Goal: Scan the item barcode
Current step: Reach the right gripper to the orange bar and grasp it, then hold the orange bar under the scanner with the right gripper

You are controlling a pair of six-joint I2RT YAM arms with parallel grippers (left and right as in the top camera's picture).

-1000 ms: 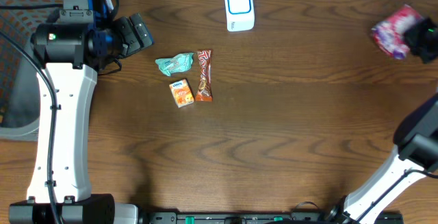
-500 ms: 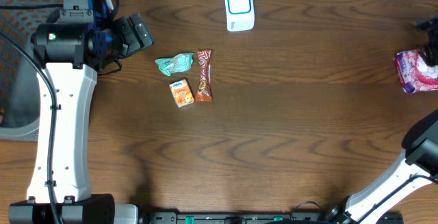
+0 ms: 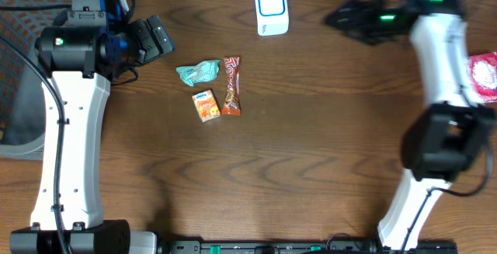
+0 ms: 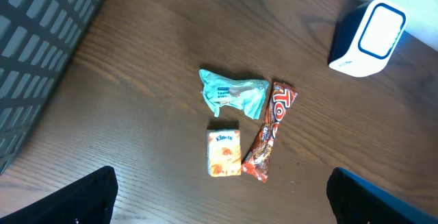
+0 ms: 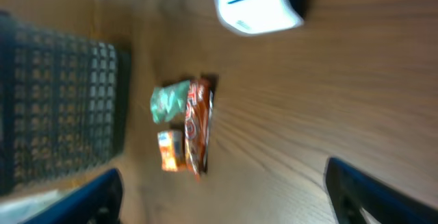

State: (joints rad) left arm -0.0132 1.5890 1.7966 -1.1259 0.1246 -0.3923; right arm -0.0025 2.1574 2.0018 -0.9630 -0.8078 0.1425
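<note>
Overhead: teal wrapper, orange box, candy bar, pink packet – four items; one scanner; left jaws, right jaws spread, empty.

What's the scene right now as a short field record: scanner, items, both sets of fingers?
scanner: white and blue, top centre of overhead view
items: teal packet, orange box, candy bar, close together, left of centre
pink packet: far right edge, not held
left fingers: open, empty, left of the items
right fingers: open, empty, right of the scanner
basket: far left
</note>
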